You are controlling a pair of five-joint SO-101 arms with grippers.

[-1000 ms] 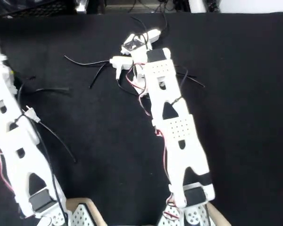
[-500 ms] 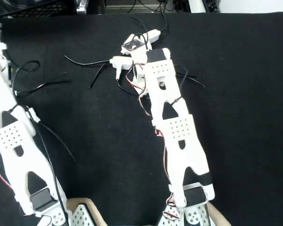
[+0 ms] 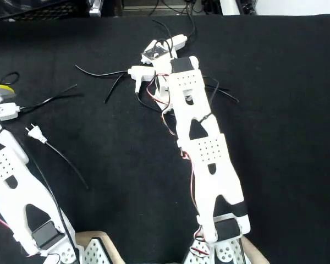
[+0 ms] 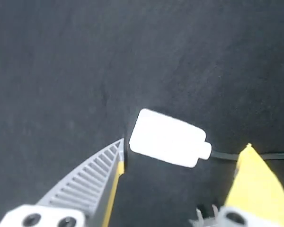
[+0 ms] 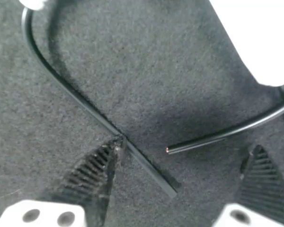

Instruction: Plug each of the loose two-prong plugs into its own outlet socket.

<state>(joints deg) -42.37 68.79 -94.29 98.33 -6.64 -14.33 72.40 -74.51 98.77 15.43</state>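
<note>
A white outlet socket [image 4: 168,139] with a black cord lies on the black cloth between the spread fingers of my left gripper [image 4: 184,144], untouched by either one. From above, this socket [image 3: 5,111] is at the far left edge, with my left gripper [image 3: 1,100] open over it. A loose two-prong plug [image 3: 35,132] on a black cord lies just to its right. My right gripper [image 5: 187,145] is open above two black cords, one ending in a cut tip [image 5: 168,150]. The right arm [image 3: 187,82] stretches to the far middle, where another white socket [image 3: 140,72] lies.
Several loose black cords [image 3: 96,73] trail across the cloth between the two arms. A further white plug piece [image 3: 176,40] sits at the back near the right arm's wrist. A white body [image 5: 260,38] lies close beside the right gripper.
My left arm has pulled back toward the near edge, uncovering the loose plug and the socket at the far left. The cord there has shifted. The right arm has not moved.
</note>
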